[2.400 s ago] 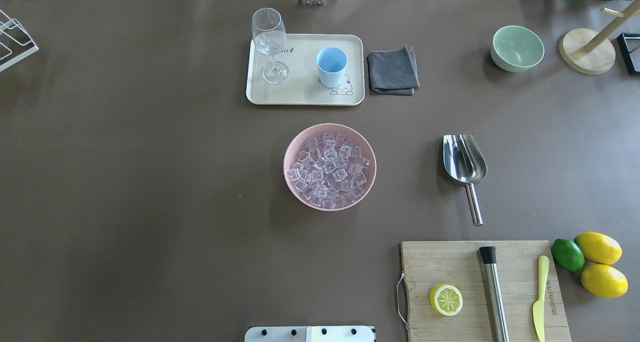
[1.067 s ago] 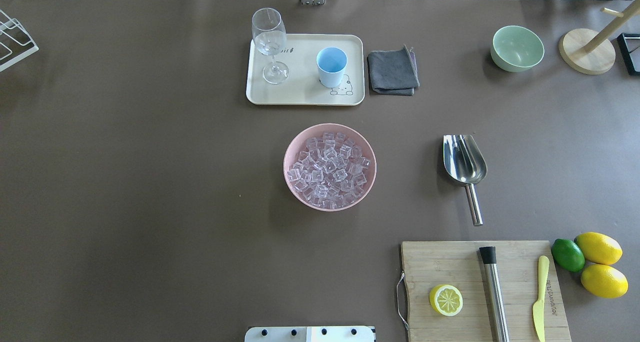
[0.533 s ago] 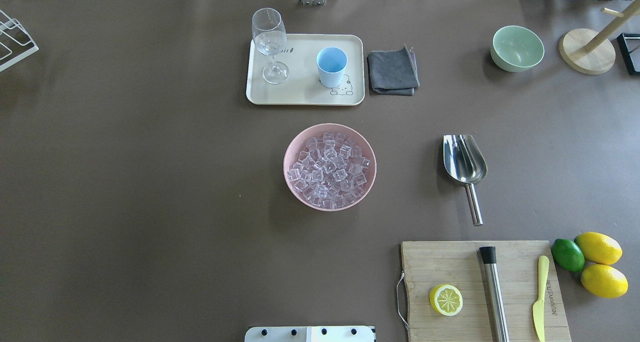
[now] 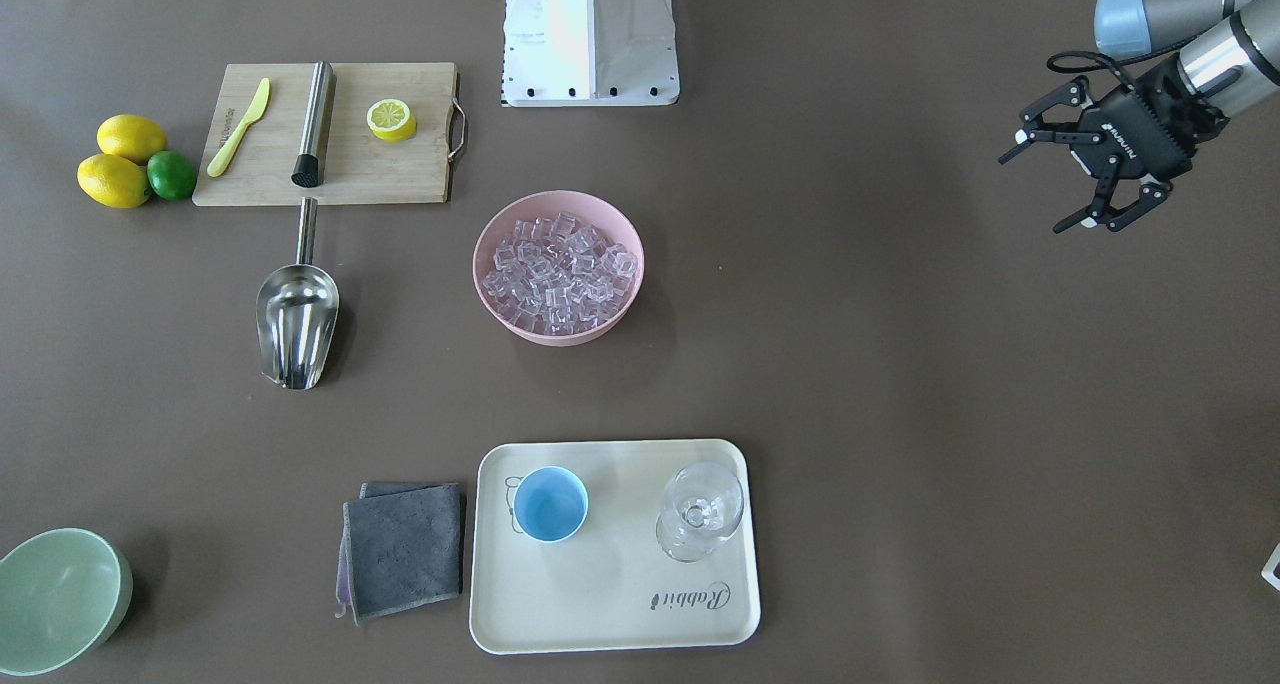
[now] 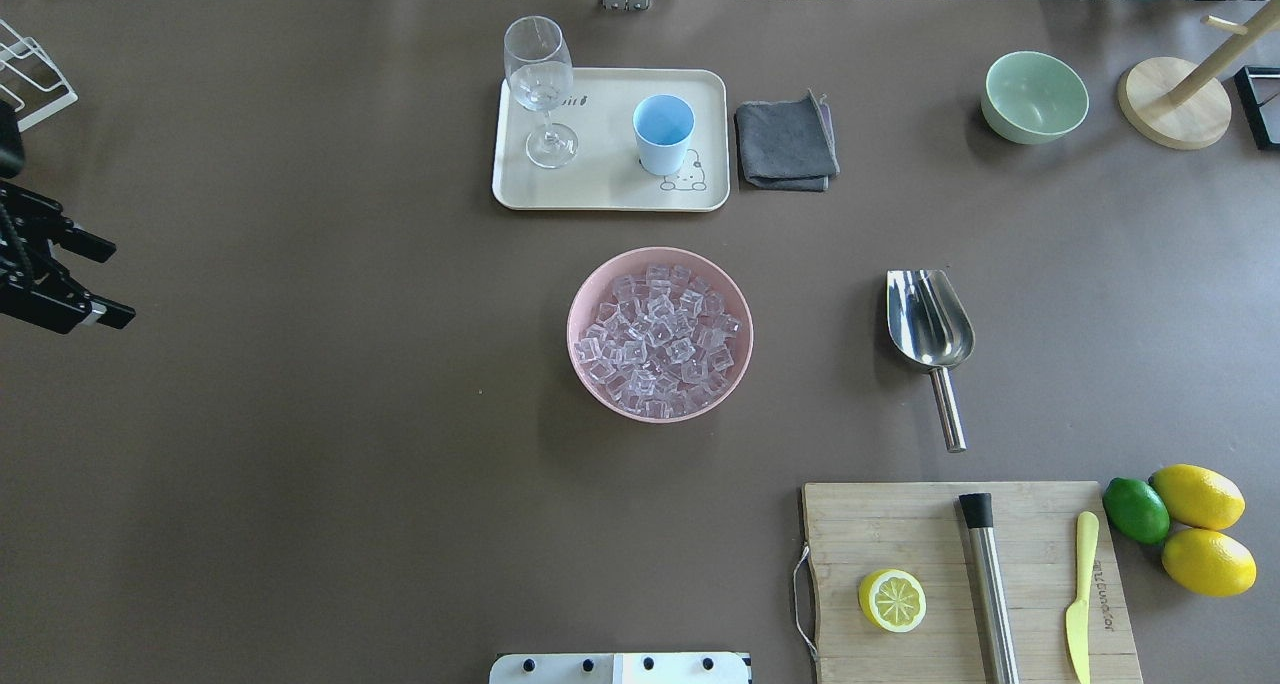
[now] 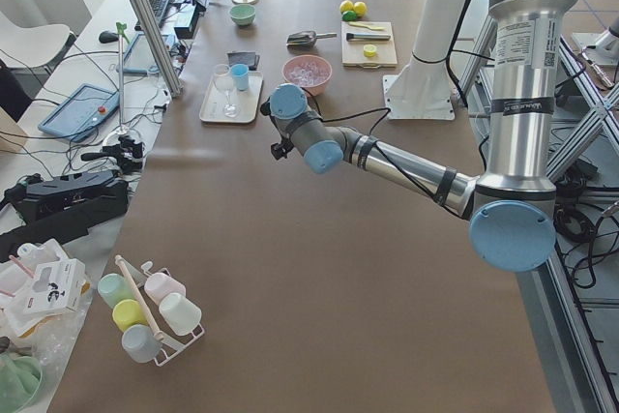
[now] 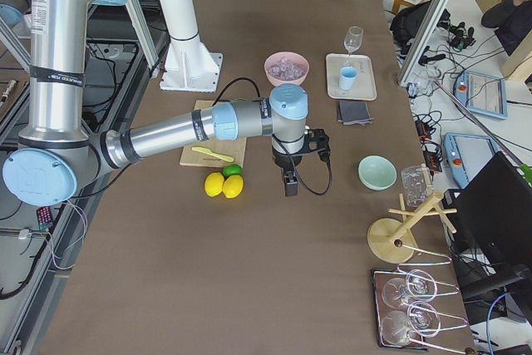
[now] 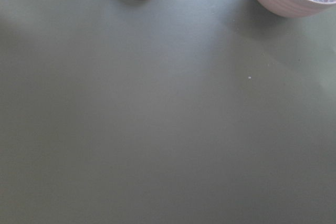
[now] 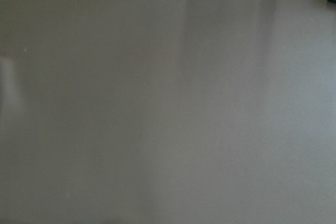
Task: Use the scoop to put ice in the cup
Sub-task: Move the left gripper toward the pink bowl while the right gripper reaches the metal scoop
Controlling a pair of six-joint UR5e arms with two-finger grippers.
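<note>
The left arm stretches low over the worktop's (image 5: 300, 414) left end, its left tool (image 4: 1035, 192) spread wide, empty, touching nothing. The right tool (image 7: 290, 187) points down beside the lemons (image 7: 214, 184); it is spread wide. The scoop (image 5: 930, 319) lies toward the right edge, the ice (image 5: 660, 339) fills the central pink bowl (image 5: 572, 314), and the cup (image 5: 662, 129) stands on the far-edge tray (image 5: 600, 179).

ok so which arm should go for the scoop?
Right. The scoop lies on the robot's right side, and the right claw hangs near the lemons on that side. The left claw, open, sits at the far left edge, beyond the pink bowl.
</note>
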